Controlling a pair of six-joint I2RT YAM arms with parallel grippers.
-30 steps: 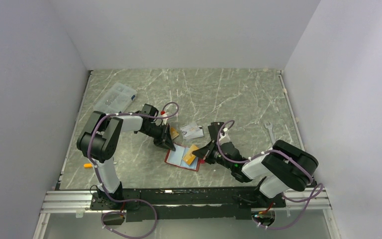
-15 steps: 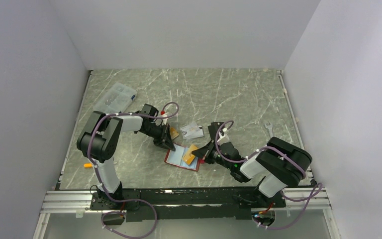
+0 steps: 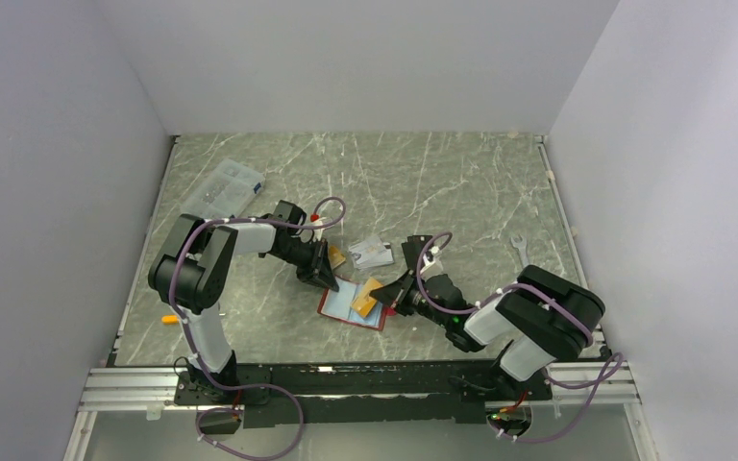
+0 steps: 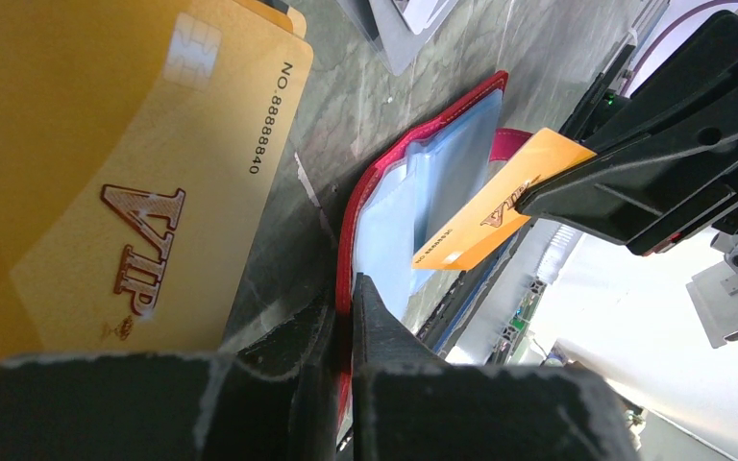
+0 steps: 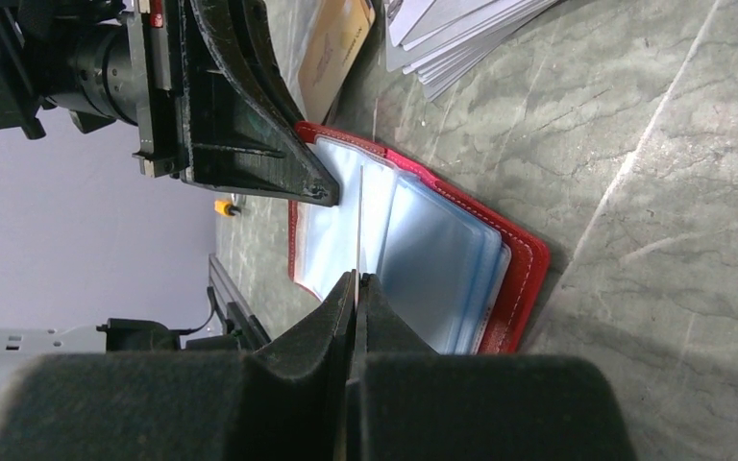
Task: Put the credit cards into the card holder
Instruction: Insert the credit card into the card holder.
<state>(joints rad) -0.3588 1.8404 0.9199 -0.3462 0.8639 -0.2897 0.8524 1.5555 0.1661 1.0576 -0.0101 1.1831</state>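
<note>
The red card holder lies open on the table, its pale clear pockets facing up. My left gripper is shut on the holder's red edge, pinning its left side. My right gripper is shut on an orange credit card, which hangs tilted over the pockets. In the right wrist view this card shows edge-on. A gold VIP card lies beside the left gripper. A pile of silver-white cards lies just behind the holder.
A clear plastic box stands at the back left. A wrench lies to the right and a small orange item near the left arm's base. Grey walls close in the marble table on three sides.
The right arm's elbow has shifted a little to the left. Both grippers, the held card and the holder stay where they were.
</note>
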